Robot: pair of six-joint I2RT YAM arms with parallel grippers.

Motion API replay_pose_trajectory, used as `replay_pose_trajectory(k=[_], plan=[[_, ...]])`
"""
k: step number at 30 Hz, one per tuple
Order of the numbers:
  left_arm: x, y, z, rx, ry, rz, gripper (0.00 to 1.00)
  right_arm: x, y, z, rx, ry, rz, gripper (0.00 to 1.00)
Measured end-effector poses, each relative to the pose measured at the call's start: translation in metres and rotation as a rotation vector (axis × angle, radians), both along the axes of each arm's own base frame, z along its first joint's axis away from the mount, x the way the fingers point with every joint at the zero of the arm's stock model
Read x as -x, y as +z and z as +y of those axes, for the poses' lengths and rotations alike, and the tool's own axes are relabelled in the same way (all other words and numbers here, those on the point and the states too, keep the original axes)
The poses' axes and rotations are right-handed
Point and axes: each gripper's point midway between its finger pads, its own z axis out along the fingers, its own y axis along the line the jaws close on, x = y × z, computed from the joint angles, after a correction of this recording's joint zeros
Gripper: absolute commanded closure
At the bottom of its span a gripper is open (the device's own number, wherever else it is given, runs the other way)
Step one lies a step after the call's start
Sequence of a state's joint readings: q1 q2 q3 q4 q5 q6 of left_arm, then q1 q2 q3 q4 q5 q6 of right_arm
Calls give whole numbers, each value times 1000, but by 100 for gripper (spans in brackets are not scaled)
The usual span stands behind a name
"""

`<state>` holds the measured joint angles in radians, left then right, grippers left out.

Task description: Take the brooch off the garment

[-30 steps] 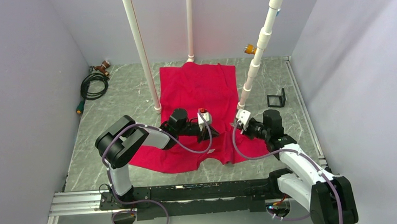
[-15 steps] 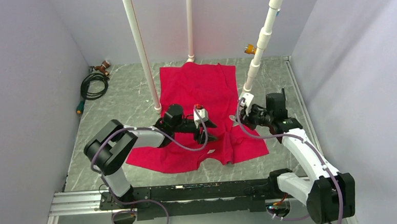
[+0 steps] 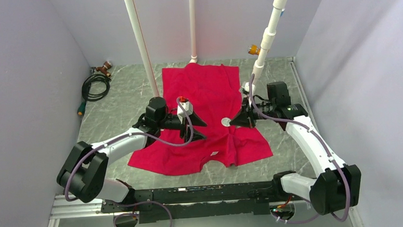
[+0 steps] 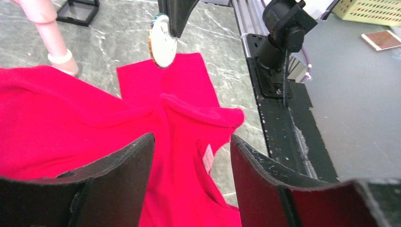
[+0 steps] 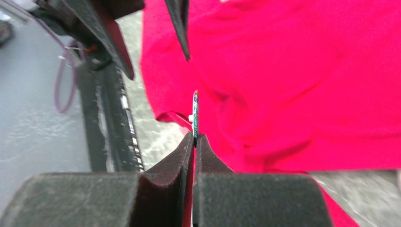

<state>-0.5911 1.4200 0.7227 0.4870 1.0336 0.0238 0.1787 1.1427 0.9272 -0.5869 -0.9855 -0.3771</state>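
The left arm has been drawn back toward the left side of the table since the earlier frames, and its fingers, then closed on the cloth, have been parted. The right arm has been lifted and carried farther from the base rail. A white disc that was not to be seen before is now shown at its tips.

The left gripper (image 3: 198, 130) is held with its jaws released and nothing between them. It hangs over the left half of the large bright red short-sleeved T-shirt (image 3: 203, 87), which is spread flat on the grey marbled table top (image 3: 120, 97). In the left wrist view the wide gap between the black fingers (image 4: 118, 184) is filled only by red cloth (image 4: 71, 104) lying below, and the small white rectangular neck label (image 4: 207, 157) is seen at the neckline.

The right gripper (image 3: 234, 121) is clenched on the small round flat brooch (image 3: 225, 121), which shows a white face and a multicoloured edge. In the left wrist view the brooch (image 4: 162, 40) is seen gripped by its upper part and raised above the shirt, apparently clear of it. In the right wrist view it (image 5: 195, 113) is seen edge-on, pinched between the two dark padded fingers (image 5: 175, 163), with the shirt (image 5: 307, 71) behind.
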Motion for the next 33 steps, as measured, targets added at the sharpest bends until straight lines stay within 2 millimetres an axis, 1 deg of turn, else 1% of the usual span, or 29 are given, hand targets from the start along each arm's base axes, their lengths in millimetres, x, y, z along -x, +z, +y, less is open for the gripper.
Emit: replay_pose_trajectory(k=[2,4,7,10,12,17,22,27,33], plan=[[3,1,2,-5,-4,33,37,8,6,10,-52,17,32,100],[7,0,3,-12,-8,76,39,14,9,19,-97,30,65,100],[11,1,3,-19,-7,150,43,25,2,29,-152,38,153,100],[16,2,3,-25,-10,220,45,32,-10,30,-168,18,234,100],[17,3,3,-28,-10,252,46,34,-13,31,-177,10,270,100],[20,6,0,-33,-17,299,47,38,-10,35,-201,14,310,100],[25,-2,-6,-52,-31,357,49,43,-9,40,-205,42,322,100],[25,-11,-11,-67,-34,414,55,50,-12,45,-196,77,325,100],[30,-8,-16,-56,-59,401,63,56,-22,48,-170,103,346,100]])
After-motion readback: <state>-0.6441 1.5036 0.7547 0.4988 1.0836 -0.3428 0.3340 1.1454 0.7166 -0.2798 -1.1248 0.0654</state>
